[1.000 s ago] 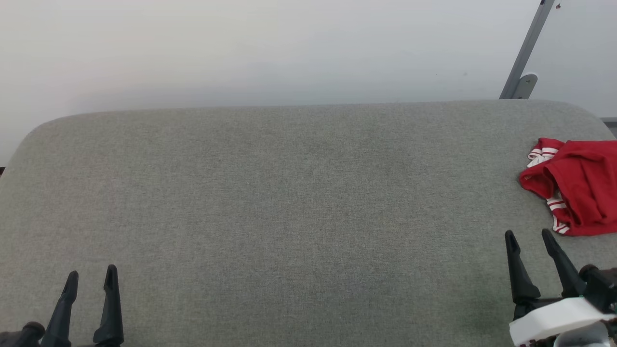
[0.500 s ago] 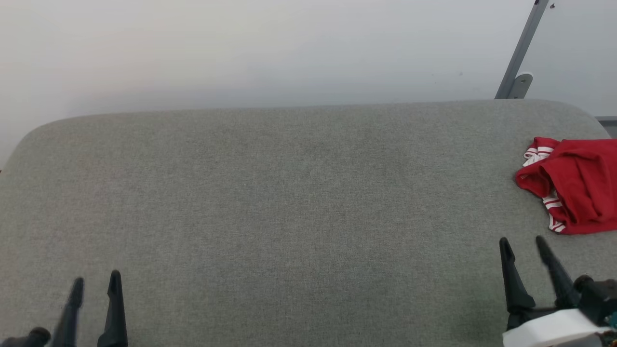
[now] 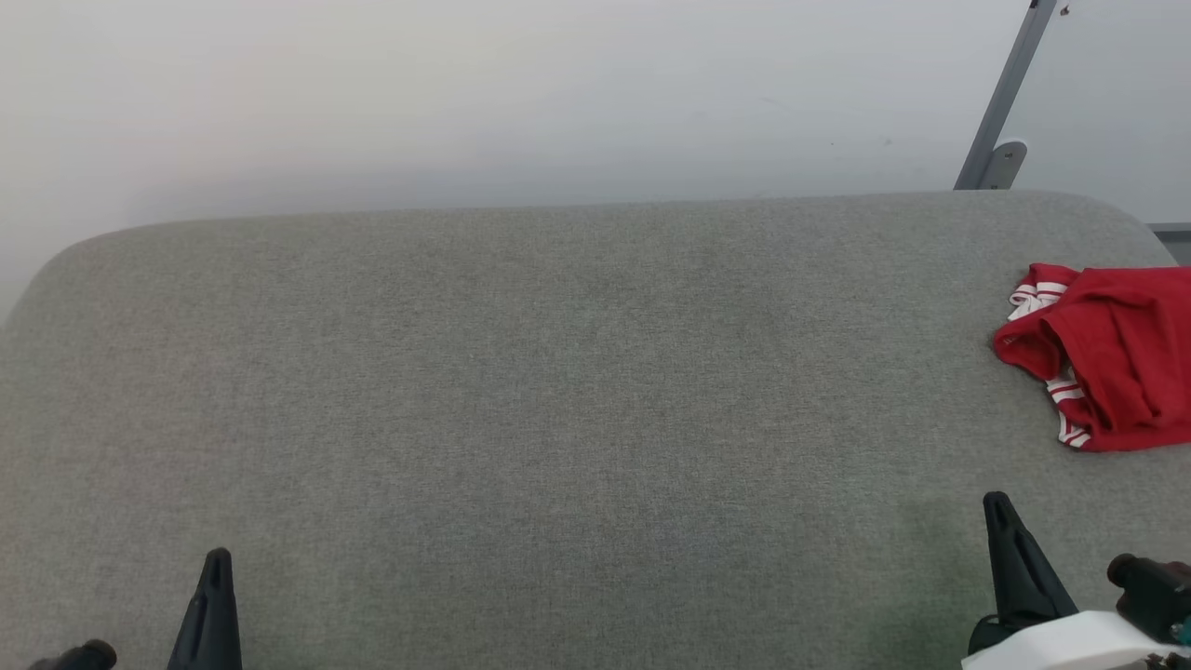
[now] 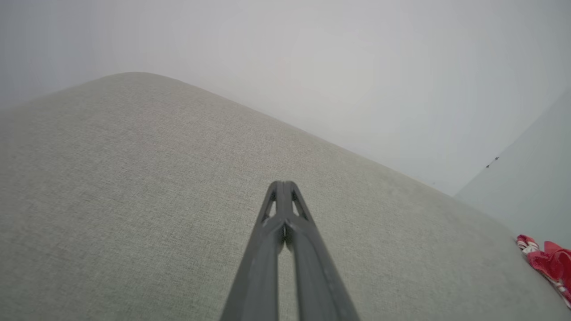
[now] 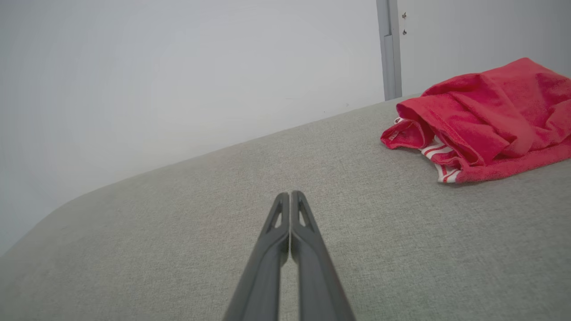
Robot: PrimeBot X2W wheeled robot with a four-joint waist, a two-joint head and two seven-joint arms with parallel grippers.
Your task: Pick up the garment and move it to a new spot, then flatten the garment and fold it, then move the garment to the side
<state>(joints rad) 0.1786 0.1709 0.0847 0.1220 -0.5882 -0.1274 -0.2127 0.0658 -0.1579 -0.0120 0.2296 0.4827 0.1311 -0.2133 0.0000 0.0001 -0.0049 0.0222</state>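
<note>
The garment (image 3: 1112, 354) lies folded in a small red bundle at the far right of the grey padded table (image 3: 558, 391), with red-and-white striped trim showing at its left edge; its lettering is hidden. The right wrist view has the garment (image 5: 486, 120) ahead and to the right, apart from my right gripper (image 5: 290, 196), whose fingers are pressed together and hold nothing. From the head, my right gripper (image 3: 1000, 507) sits low at the bottom right, well short of the garment. My left gripper (image 4: 282, 185) is shut and holds nothing too, low at the bottom left (image 3: 216, 558). The garment (image 4: 546, 263) appears at the left wrist view's right edge.
A pale wall rises behind the table. A grey metal post (image 3: 1000, 102) with a bracket stands behind the table's far right corner. The table's far corners are rounded.
Both grippers have shut: each showed two spread fingers before and now one closed point. Both have drawn back toward the bottom edge. The garment has not moved.
</note>
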